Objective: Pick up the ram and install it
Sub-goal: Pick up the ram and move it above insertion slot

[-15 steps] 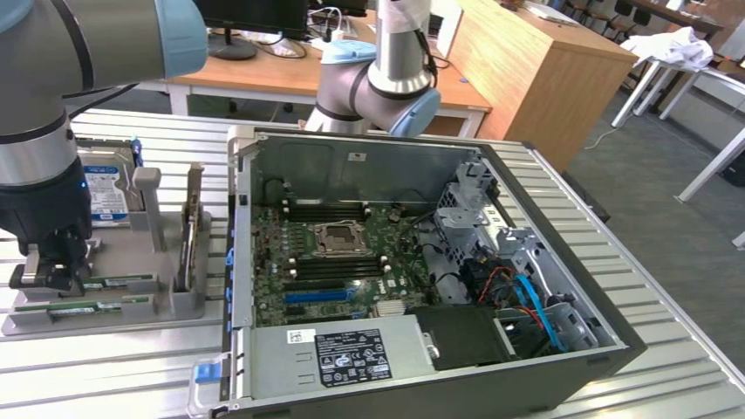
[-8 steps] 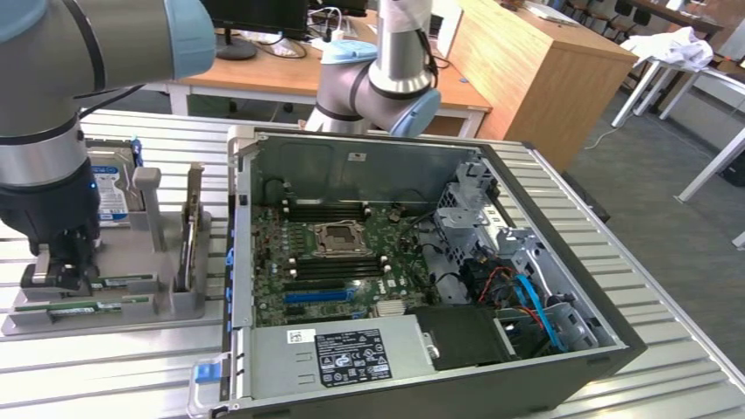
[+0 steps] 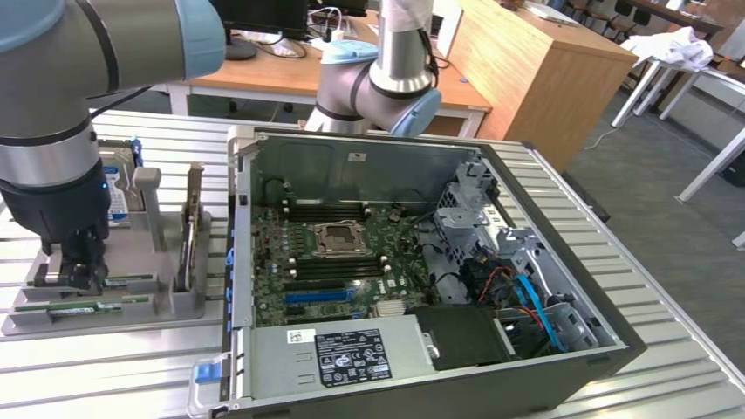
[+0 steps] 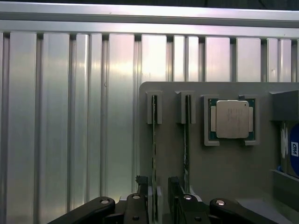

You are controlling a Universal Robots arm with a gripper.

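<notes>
Ram stands on edge in a slot of the grey holder on the ribbed aluminium bench, jaws released and straddling one end of it, open computer case beside the holder on the exterior view's right, wooden desks and grey floor beyond.

The tabletop is made of ribbed silver metal slats. Behind it stand a wooden desk and a tall wooden cabinet. The floor is grey, in even light.
</notes>
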